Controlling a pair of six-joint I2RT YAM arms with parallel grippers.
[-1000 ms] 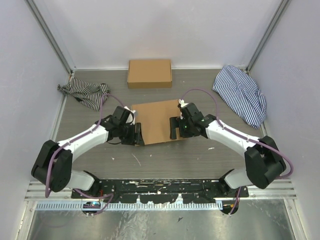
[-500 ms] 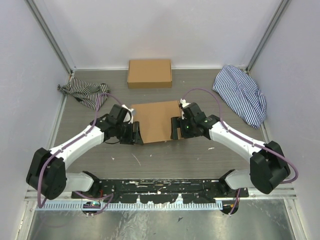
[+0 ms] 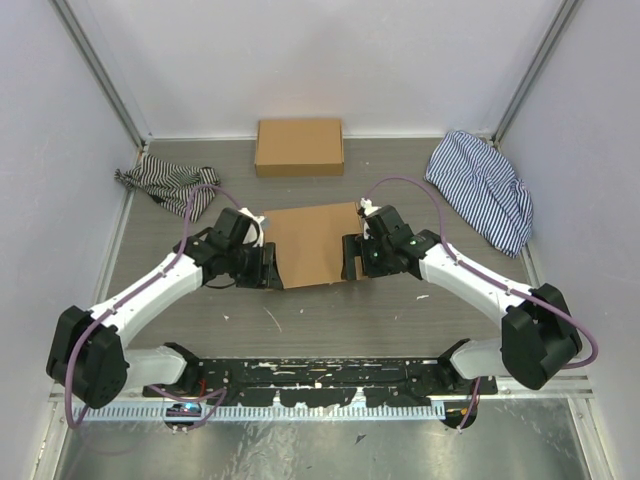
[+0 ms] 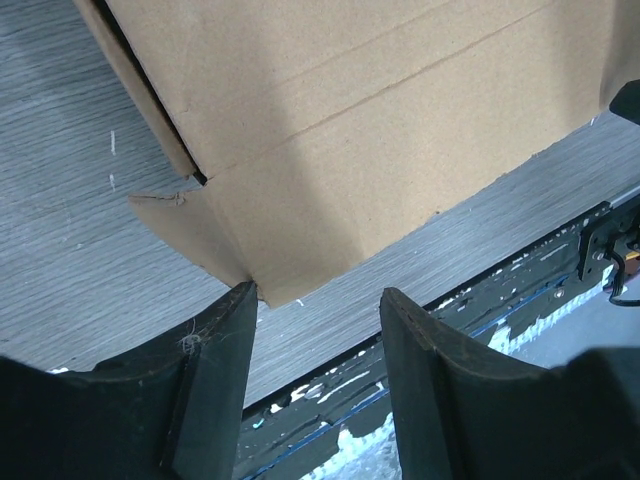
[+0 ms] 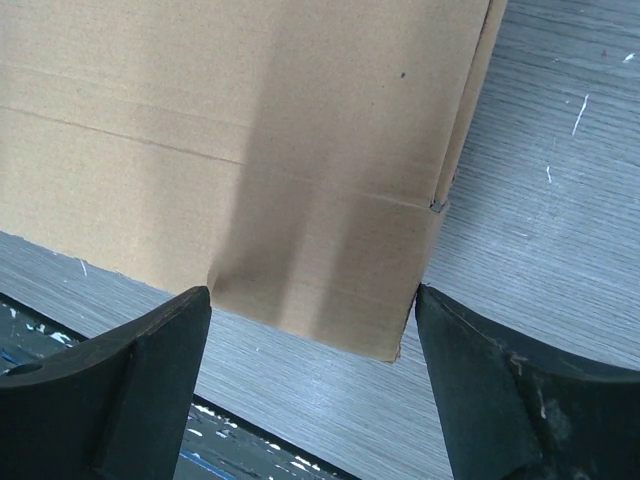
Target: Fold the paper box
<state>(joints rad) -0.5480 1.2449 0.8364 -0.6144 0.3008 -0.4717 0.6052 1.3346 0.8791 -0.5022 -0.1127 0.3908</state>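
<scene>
The paper box (image 3: 312,245) lies partly folded at the middle of the table, plain brown with crease lines. My left gripper (image 3: 272,268) stands open at its near left corner. In the left wrist view that corner (image 4: 270,295) sits just beyond the tip of the left finger (image 4: 215,380), a small side flap (image 4: 175,215) beside it, and only table shows between the fingers. My right gripper (image 3: 350,257) is open at the near right corner. In the right wrist view the corner of the box's near flap reaches in between the two fingers.
A neat closed brown box (image 3: 299,147) stands at the back wall. A striped cloth (image 3: 168,187) lies crumpled at the back left and a larger one (image 3: 482,188) at the back right. The black base rail (image 3: 320,375) runs along the near edge.
My left arm's elbow has swung outward to the left while its gripper stayed at the box's corner. The right gripper and the box have barely shifted.
</scene>
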